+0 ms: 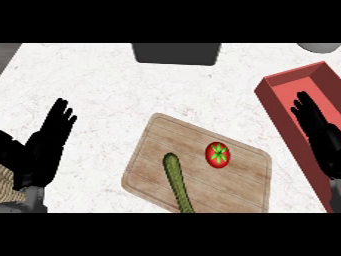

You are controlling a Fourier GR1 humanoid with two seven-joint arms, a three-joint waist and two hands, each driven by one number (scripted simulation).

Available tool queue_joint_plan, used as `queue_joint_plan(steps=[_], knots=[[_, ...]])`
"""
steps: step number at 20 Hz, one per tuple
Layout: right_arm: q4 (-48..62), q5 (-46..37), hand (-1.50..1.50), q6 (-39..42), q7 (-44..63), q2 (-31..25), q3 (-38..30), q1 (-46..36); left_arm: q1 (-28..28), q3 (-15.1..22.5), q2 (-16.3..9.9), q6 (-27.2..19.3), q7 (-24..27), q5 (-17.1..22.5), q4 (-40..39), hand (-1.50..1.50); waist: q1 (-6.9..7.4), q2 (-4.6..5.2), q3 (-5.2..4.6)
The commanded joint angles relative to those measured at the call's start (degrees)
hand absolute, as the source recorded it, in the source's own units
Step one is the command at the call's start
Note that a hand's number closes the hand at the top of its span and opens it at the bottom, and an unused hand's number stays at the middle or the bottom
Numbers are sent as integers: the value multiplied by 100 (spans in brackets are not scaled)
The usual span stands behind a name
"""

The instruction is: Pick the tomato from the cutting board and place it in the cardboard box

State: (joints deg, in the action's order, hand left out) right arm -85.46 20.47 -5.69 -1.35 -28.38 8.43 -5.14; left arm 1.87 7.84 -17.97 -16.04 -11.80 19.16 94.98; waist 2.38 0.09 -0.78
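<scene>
We saw the tomato [217, 154] on the cutting board [151, 165], at nine o'clock from our open right hand [322, 135] over the red box [276, 85]; left hand [44, 145] open too.

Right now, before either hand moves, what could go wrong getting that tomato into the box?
The tomato is round and lies close beside the cucumber on the cutting board, so curling fingers might nudge the cucumber or set the tomato rolling. The right hand, open, already shows over the red box; swinging it toward the board could clip the box's near wall. The left hand, open, is farther from the tomato.
</scene>
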Motion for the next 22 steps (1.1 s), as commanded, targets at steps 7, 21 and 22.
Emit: queue_joint_plan(steps=[7, 21, 22], knots=[[691, -1495, 150, 225, -516, -1641, -340, -435, 232, -137, -61, -30, 176, -236, 236, 0, -115, 62, -33], [779, -2039, -150, 1296, -628, -1637, 349, -1114, 488, -146, 247, 17, 107, -355, -92, 0, -232, -15, 63], [435, -1957, -150, 1641, -246, -1821, 495, -1082, 431, -315, 114, 19, 116, -323, -6, 0, -246, -48, 54]])
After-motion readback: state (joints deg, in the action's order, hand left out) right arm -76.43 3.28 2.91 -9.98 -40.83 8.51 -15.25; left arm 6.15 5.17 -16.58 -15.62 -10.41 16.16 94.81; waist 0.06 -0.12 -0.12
